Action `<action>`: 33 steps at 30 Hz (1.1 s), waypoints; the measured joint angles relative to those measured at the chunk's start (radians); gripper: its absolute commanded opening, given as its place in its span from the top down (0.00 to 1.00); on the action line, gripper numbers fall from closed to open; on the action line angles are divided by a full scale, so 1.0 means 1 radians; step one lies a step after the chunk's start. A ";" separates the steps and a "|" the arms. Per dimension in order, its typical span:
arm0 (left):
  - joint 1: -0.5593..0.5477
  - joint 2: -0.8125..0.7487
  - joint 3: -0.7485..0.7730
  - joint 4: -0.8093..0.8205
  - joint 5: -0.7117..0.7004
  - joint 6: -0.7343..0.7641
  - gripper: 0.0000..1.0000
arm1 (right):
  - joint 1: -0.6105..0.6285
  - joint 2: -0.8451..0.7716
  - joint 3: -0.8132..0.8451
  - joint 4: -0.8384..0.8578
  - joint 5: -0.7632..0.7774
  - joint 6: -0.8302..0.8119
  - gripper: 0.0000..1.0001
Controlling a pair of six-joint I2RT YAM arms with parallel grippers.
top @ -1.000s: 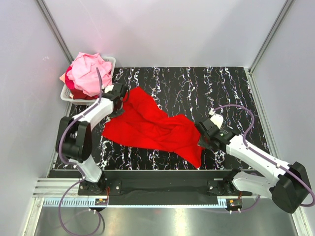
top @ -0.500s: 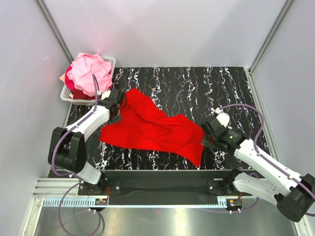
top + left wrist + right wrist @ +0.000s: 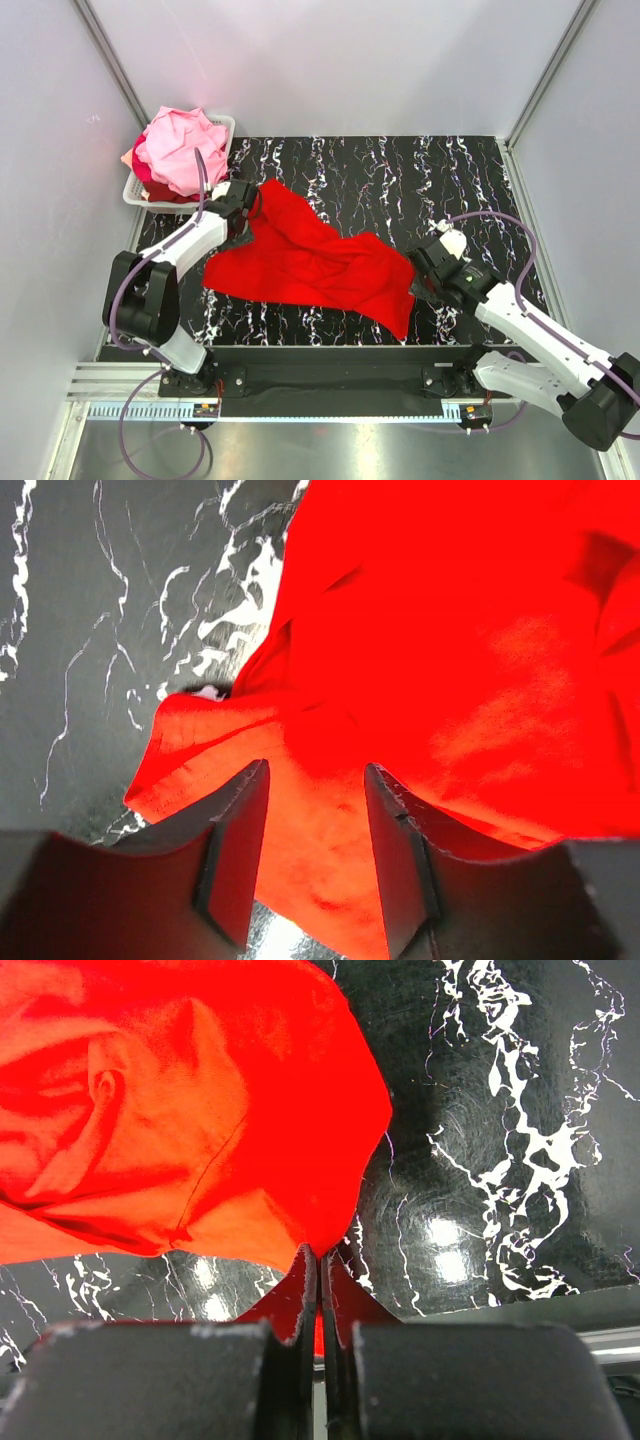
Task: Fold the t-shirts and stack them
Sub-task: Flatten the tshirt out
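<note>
Top external view: red t-shirt (image 3: 310, 262) lies crumpled on the black, white-veined table (image 3: 400, 170) between both arms; pink and peach t-shirts (image 3: 180, 150) are heaped in the white slotted basket (image 3: 133, 192) at the far left corner.
Left wrist view: left gripper (image 3: 316, 780) has its jaws parted, gripping nothing; a wrinkled shirt edge lies under the gap.
Right wrist view: right gripper (image 3: 318, 1256) has its jaws pressed together, pinching the shirt's near edge.
Cloth: soft, matte, deeply creased.
</note>
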 measured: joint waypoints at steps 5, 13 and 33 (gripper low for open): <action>0.000 0.031 0.048 0.002 -0.003 0.001 0.50 | 0.000 0.016 0.000 0.008 0.000 -0.002 1.00; 0.000 0.109 0.081 0.003 -0.008 0.001 0.54 | 0.000 0.019 -0.006 0.024 0.000 -0.007 1.00; 0.000 0.122 0.080 0.003 -0.060 0.001 0.78 | 0.000 0.021 -0.029 0.035 -0.001 -0.009 1.00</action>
